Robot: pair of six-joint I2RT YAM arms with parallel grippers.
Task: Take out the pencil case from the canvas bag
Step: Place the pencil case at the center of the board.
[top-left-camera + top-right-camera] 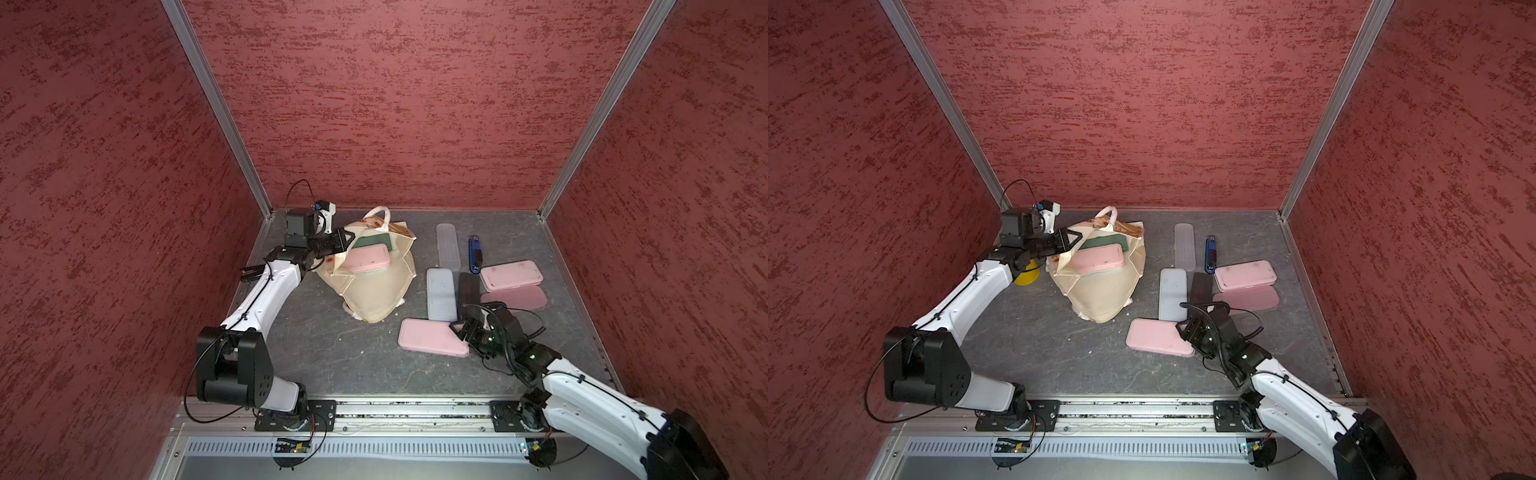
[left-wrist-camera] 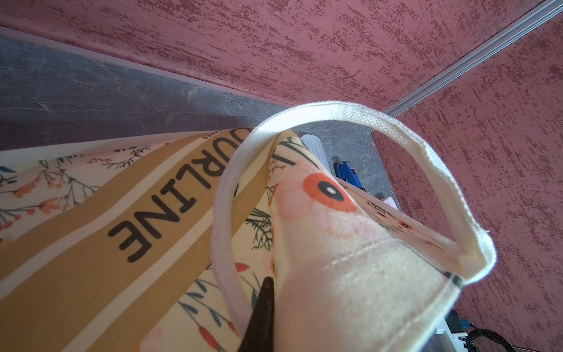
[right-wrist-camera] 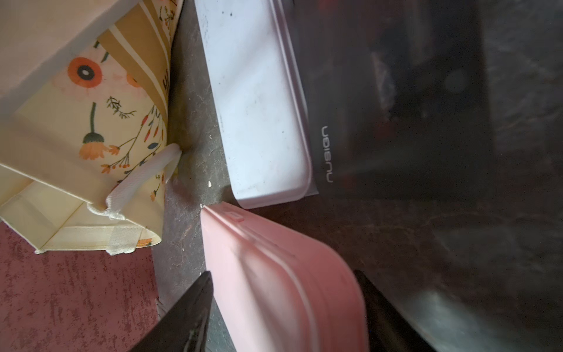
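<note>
Beside canvas bag (image 1: 376, 291), rim in clamped left gripper (image 1: 348, 241), pink case (image 1: 430, 336) inside gaping right gripper (image 3: 282, 274).

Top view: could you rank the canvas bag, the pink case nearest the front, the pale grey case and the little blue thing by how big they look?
1. canvas bag, clearly largest
2. pink case
3. pale grey case, narrower, only a little smaller than the pink one
4. blue thing, by far the smallest

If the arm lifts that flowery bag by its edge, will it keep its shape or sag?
Probably sags: the bag slumps in creases, and its rim folds where the left gripper pinches it. Likely light, being thin cloth. The pink case at its mouth might slide out if tilted.
</note>
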